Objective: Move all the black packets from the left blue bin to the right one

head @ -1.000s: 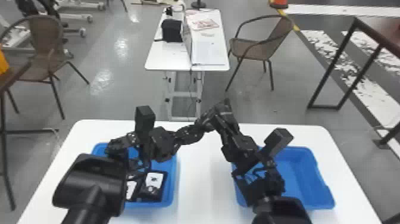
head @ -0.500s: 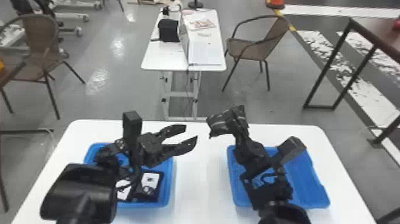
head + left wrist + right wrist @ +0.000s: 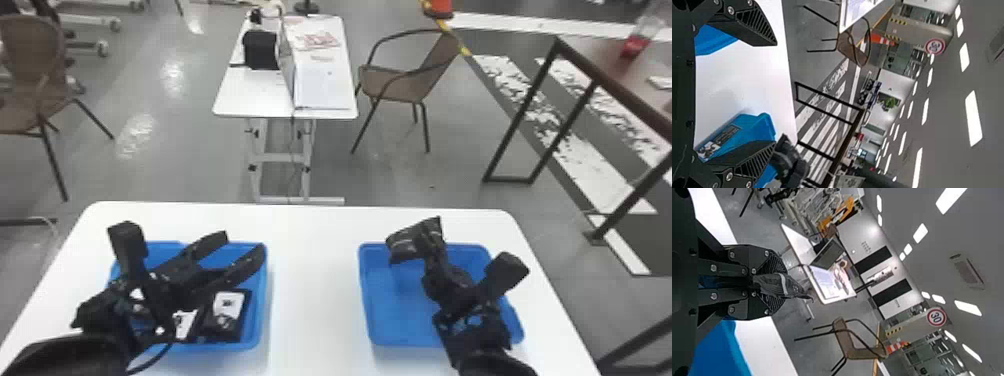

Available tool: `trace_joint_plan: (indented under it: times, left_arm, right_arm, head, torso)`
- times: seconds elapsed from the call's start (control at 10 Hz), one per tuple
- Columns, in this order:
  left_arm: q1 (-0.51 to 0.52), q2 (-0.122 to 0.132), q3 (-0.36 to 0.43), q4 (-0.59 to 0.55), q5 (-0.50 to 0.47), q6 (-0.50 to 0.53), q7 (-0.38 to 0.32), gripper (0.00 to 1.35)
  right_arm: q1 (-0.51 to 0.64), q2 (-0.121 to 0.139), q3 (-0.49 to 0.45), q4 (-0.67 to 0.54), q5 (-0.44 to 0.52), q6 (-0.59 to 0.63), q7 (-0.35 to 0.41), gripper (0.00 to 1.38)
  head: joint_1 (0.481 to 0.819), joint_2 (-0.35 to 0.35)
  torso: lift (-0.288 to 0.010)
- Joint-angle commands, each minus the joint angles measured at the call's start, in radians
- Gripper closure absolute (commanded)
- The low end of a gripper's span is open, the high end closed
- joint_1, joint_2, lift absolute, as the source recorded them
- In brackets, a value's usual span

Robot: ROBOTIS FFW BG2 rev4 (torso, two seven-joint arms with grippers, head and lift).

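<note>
above the white table (image 3: 310, 280), two grippers were counted, one per arm. three black packets were visible: one held packet (image 3: 401, 245) and two in the left blue bin (image 3: 266, 287). two blue bins were counted.

the right gripper (image 3: 425, 237) was closed to a narrow gap, with the held packet clamped between its two fingers; in the right wrist view, part of that packet projected beyond the fingertips. this assembly was located over the far left part of the right blue bin (image 3: 400, 325). the left gripper (image 3: 244, 242) was located over the left blue bin, fingers spread wide, with open space between them.

inside the left blue bin, the first labelled packet (image 3: 227, 312) lay at the near right part, its white label exposed. the second labelled packet (image 3: 184, 324) lay just beside it, to its left, partly covered by the left arm.

both bins were set on the table, well apart, with white surface between them. beyond the table lay a grey floor (image 3: 190, 165). on it stood one far white table (image 3: 250, 95), bearing a white box (image 3: 322, 90) and a black object (image 3: 261, 49). two brown chairs, one left chair (image 3: 30, 50) and one right chair (image 3: 410, 82), flanked it. a dark-framed table (image 3: 575, 55) stood at the right.
</note>
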State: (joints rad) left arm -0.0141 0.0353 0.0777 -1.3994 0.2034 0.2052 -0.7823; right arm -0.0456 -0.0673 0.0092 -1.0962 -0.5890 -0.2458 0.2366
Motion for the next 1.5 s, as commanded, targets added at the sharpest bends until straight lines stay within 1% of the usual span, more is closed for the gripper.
trace_joint_plan:
  times: [0.0, 0.1, 0.2, 0.3, 0.4, 0.5, 0.6, 0.7, 0.8, 0.9, 1.1, 1.2, 1.3, 1.4]
  left_arm:
    - [0.039, 0.0, 0.022, -0.064, 0.091, 0.037, 0.043, 0.14]
    - [0.054, 0.002, 0.024, -0.101, 0.162, 0.037, 0.092, 0.14]
    - [0.059, 0.002, 0.024, -0.125, 0.272, 0.091, 0.107, 0.14]
    - [0.062, 0.006, 0.034, -0.177, 0.254, 0.131, 0.123, 0.14]
    - [0.072, 0.018, 0.042, -0.234, 0.203, 0.195, 0.173, 0.14]
    - [0.08, 0.029, 0.051, -0.243, 0.171, 0.258, 0.199, 0.14]
    - [0.091, 0.031, 0.063, -0.251, 0.151, 0.329, 0.227, 0.14]
    - [0.097, 0.031, 0.068, -0.262, 0.125, 0.428, 0.273, 0.14]
    - [0.091, 0.026, 0.07, -0.263, 0.091, 0.52, 0.302, 0.15]
    - [0.082, 0.023, 0.073, -0.263, 0.042, 0.576, 0.305, 0.18]
    - [0.036, 0.025, 0.054, -0.243, -0.075, 0.688, 0.307, 0.2]
    - [0.008, 0.02, 0.045, -0.236, -0.134, 0.741, 0.311, 0.2]
    - [-0.027, 0.017, 0.039, -0.171, -0.133, 0.741, 0.308, 0.2]
    - [-0.066, 0.028, 0.011, -0.102, -0.122, 0.746, 0.308, 0.2]
  right_arm:
    - [-0.005, 0.0, -0.052, 0.055, 0.069, -0.001, -0.03, 1.24]
    - [0.001, 0.0, -0.063, 0.075, 0.086, -0.001, -0.06, 1.23]
    - [0.01, 0.001, -0.078, 0.093, 0.087, 0.0, -0.094, 1.05]
    - [0.018, 0.001, -0.081, 0.098, 0.072, -0.001, -0.111, 0.67]
    - [0.036, 0.003, -0.083, 0.059, 0.074, -0.001, -0.14, 0.36]
    - [0.047, 0.004, -0.084, 0.018, 0.06, -0.001, -0.142, 0.05]
    - [0.076, 0.004, -0.084, -0.062, 0.067, -0.006, -0.142, 0.07]
    - [0.116, 0.007, -0.084, -0.159, 0.07, -0.018, -0.142, 0.15]
    - [0.15, 0.009, -0.083, -0.243, 0.074, -0.027, -0.14, 0.2]
    - [0.164, 0.014, -0.08, -0.304, 0.075, -0.029, -0.123, 0.2]
    - [0.167, 0.035, -0.08, -0.353, 0.054, -0.033, -0.08, 0.21]
    - [0.165, 0.046, -0.08, -0.358, 0.043, -0.035, -0.065, 0.21]
    - [0.167, 0.05, -0.08, -0.361, 0.035, -0.035, -0.056, 0.21]
    - [0.167, 0.05, -0.08, -0.361, 0.028, -0.035, -0.048, 0.21]
  head:
    - [0.695, -0.126]
    - [0.695, -0.138]
    - [0.695, -0.145]
    - [0.695, -0.152]
    - [0.695, -0.167]
    - [0.695, -0.169]
    - [0.695, -0.162]
    - [0.695, -0.153]
    - [0.695, -0.144]
    - [0.695, -0.139]
    - [0.695, -0.122]
    - [0.695, -0.11]
    - [0.695, -0.098]
    - [0.695, -0.094]
  torso:
    - [0.0]
    - [0.0]
    - [0.0]
    - [0.0]
    - [0.0]
    - [0.0]
    - [0.0]
    - [0.0]
    - [0.0]
    - [0.0]
    - [0.0]
    - [0.0]
    - [0.0]
    - [0.0]
